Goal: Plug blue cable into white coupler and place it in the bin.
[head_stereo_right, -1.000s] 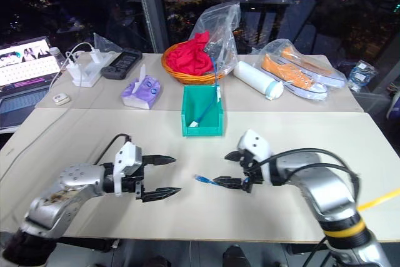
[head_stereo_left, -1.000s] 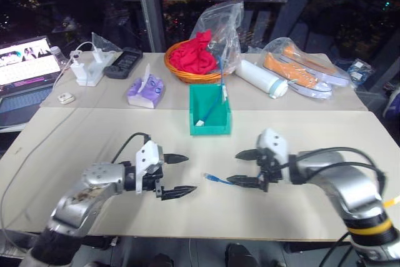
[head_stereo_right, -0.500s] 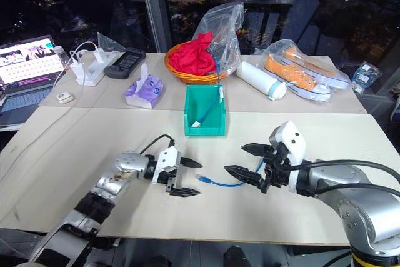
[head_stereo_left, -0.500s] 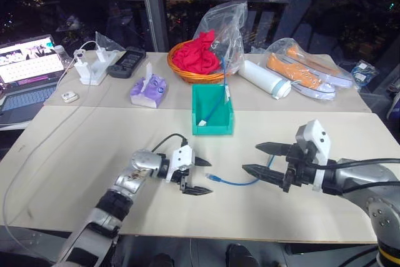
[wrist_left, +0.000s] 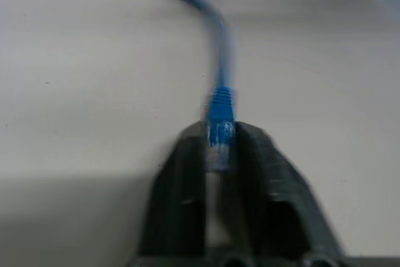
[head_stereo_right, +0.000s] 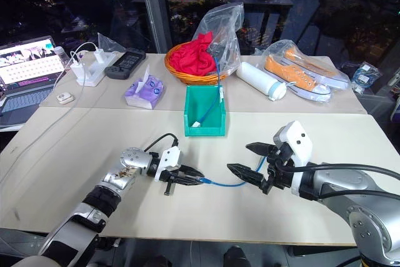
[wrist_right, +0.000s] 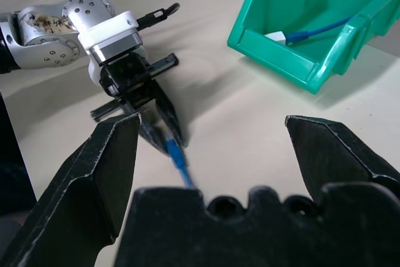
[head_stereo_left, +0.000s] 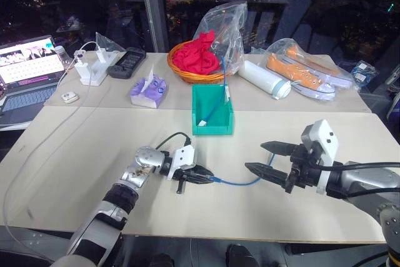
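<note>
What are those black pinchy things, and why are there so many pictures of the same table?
Those are a robot's two arms, and each ends in a claw with two black fingers. Two pictures come from cameras in the robot's head, looking down at the table. The other two come from little cameras on its wrists, so you see very close up. The left claw is pinched shut on the plug end of a blue cable lying on the table. The right claw is open and holds nothing. Behind them stands a green bin with another blue cable in it. Farther back are an orange basket with red cloth, a tissue pack and a laptop.
</note>
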Motion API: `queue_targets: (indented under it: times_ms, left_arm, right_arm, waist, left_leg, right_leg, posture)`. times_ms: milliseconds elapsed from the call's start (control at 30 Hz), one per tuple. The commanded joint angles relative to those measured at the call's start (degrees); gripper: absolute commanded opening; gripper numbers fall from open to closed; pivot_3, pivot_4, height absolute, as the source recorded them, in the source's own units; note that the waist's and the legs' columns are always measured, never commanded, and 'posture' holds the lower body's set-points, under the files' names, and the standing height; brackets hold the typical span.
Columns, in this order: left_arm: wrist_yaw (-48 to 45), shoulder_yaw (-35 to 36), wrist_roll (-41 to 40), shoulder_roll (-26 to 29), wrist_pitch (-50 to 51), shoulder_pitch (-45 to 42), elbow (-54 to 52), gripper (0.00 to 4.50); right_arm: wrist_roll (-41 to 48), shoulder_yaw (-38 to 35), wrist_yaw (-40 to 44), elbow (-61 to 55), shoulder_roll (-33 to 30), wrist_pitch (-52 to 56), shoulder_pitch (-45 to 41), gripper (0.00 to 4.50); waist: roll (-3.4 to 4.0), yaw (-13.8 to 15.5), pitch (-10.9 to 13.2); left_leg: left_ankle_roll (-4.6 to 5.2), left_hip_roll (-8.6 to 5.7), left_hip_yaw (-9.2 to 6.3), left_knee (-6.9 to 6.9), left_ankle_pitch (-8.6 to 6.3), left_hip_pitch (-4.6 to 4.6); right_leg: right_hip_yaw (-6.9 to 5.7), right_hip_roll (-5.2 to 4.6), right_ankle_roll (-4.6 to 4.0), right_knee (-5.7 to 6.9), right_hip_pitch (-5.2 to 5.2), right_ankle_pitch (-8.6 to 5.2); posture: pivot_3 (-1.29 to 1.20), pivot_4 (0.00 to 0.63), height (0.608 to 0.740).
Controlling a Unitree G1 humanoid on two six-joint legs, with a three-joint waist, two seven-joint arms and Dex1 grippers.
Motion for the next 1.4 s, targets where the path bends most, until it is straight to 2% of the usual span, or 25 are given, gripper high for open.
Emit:
queue_targets:
  times_ms: [33,200,333,500,667,733,867,1000,1267,1400]
  left_arm:
    - [-0.8,-0.1,0.6,0.5,1.3,1.7,-2.5,0.08]
    - [0.2,1.3,-1.1,1.4,3.8,2.1,-11.9,0.08]
    - [2.3,3.7,-3.3,3.4,9.2,1.8,-24.0,0.08]
    - [8.4,6.7,-5.9,5.4,19.2,3.8,-39.1,0.08]
    - [14.5,8.3,-5.9,6.7,26.1,7.8,-46.8,0.08]
    - [17.7,8.8,-5.5,5.9,27.0,9.3,-48.6,0.08]
    - [27.1,8.9,-2.5,1.8,27.5,10.0,-49.8,0.08]
    - [33.5,8.5,0.7,-0.9,24.8,10.8,-50.3,0.08]
    - [35.8,8.5,-0.1,-3.0,22.1,12.0,-49.1,0.08]
    - [35.2,8.2,-0.4,-2.9,20.2,11.6,-47.9,0.08]
  right_arm:
    - [1.5,-0.2,-0.7,-0.5,-0.8,-1.3,-1.2,4.34]
    - [4.4,-1.0,-1.8,-0.7,0.4,-0.7,-0.7,4.34]
    - [10.9,-5.9,-2.3,-1.8,0.8,-0.5,3.8,4.34]
    - [24.6,-13.9,-5.8,-3.4,1.3,-3.4,9.5,4.34]
    - [38.0,-20.3,-12.6,-2.5,1.7,-8.9,14.7,4.34]
    - [43.0,-20.8,-16.8,-2.3,2.1,-11.4,16.8,4.34]
    - [44.6,-14.1,-25.4,-4.2,4.7,-14.0,21.9,4.34]
    - [46.2,-7.9,-30.2,-7.0,9.1,-18.0,26.1,4.34]
    - [50.2,5.6,-47.5,-5.7,19.4,-29.1,18.6,4.34]
    - [47.6,11.4,-53.2,-3.9,22.0,-30.5,14.3,4.34]
  waist:
    - [0.0,0.0,0.0]
    - [-0.01,0.0,0.0]
    - [-0.03,0.3,0.0]
    - [0.0,0.3,0.0]
    - [-0.01,0.0,0.0]
    - [-0.01,0.1,0.0]
    - [-0.03,0.3,0.0]
    - [-0.02,0.3,0.0]
    - [0.01,-0.1,0.0]
    - [0.01,0.0,0.0]
  left_leg:
    - [0.0,0.0,0.0,0.0,0.0,0.0]
    - [0.0,0.0,0.0,0.0,0.0,-0.05]
    - [-0.01,0.0,-0.01,0.0,0.0,-0.14]
    - [0.0,0.0,-0.04,0.01,0.0,-0.16]
    - [0.03,0.01,-0.04,0.0,-0.01,-0.08]
    - [0.02,0.0,-0.04,0.01,-0.01,-0.08]
    - [0.02,0.0,-0.04,0.01,-0.01,-0.09]
    - [0.01,0.0,-0.04,0.01,-0.01,-0.1]
    - [-0.05,0.01,-0.03,0.01,0.03,0.02]
    - [-0.06,0.0,-0.03,0.01,0.03,-0.05]
  right_leg:
    - [0.0,0.0,0.0,0.0,0.0,0.0]
    - [0.0,0.0,0.0,0.0,-0.04,0.0]
    - [-0.01,-0.01,0.0,0.0,-0.1,0.0]
    - [-0.03,-0.03,0.01,-0.03,-0.09,0.0]
    - [0.0,-0.01,0.02,0.0,-0.03,-0.01]
    - [0.0,-0.01,0.02,0.0,-0.03,-0.01]
    - [0.0,-0.01,0.02,-0.04,0.01,-0.01]
    - [0.0,-0.01,0.02,-0.06,-0.02,-0.01]
    - [0.05,0.03,0.01,0.03,0.01,-0.01]
    - [0.05,0.02,0.01,-0.02,-0.03,-0.01]
  posture:
    - [0.0,0.15,0.722]
    - [0.0,0.15,0.722]
    - [0.0,0.15,0.722]
    - [0.0,0.15,0.722]
    - [0.0,0.15,0.722]
    - [0.0,0.15,0.722]
    - [0.0,0.15,0.722]
    - [0.0,0.15,0.722]
    - [0.0,0.15,0.722]
    - [0.0,0.15,0.722]
